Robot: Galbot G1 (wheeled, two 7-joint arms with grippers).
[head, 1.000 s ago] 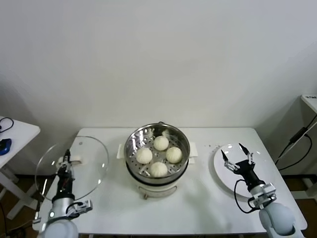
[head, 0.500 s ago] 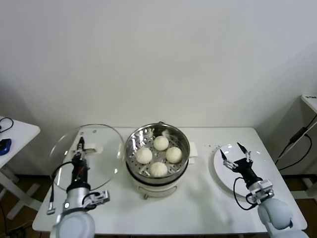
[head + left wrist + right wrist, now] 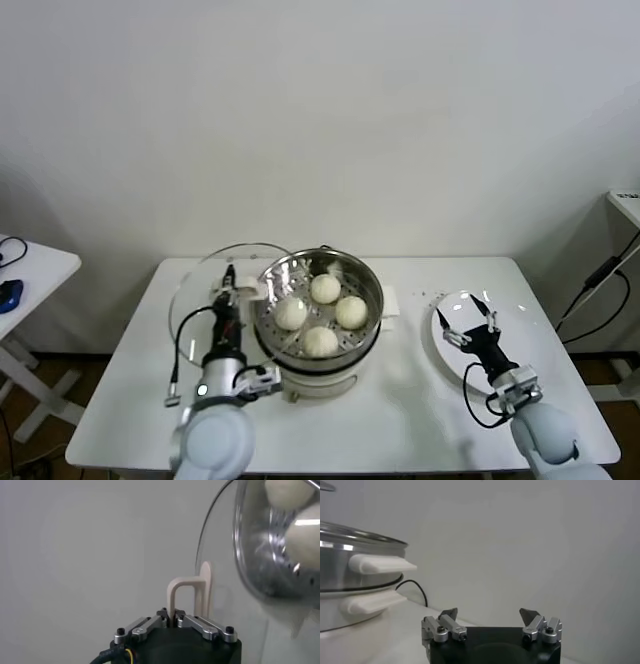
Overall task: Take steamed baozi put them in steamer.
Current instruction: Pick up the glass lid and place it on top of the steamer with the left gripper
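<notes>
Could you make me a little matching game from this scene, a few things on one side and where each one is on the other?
Things:
1. baozi
2. glass lid
3. left hand
4. right hand

Where or how:
A. open, above the white plate
B. shut on the lid's handle
C. inside the steamer
D. held up beside the steamer, on the robot's left

Pairs: 1-C, 2-D, 3-B, 4-A

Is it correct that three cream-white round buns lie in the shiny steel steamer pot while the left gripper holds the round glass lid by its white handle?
Not quite: four cream-white round buns lie in the shiny steel steamer pot, not three, as the head view shows. The rest holds: the left gripper is shut on the white handle of the round glass lid.
</notes>
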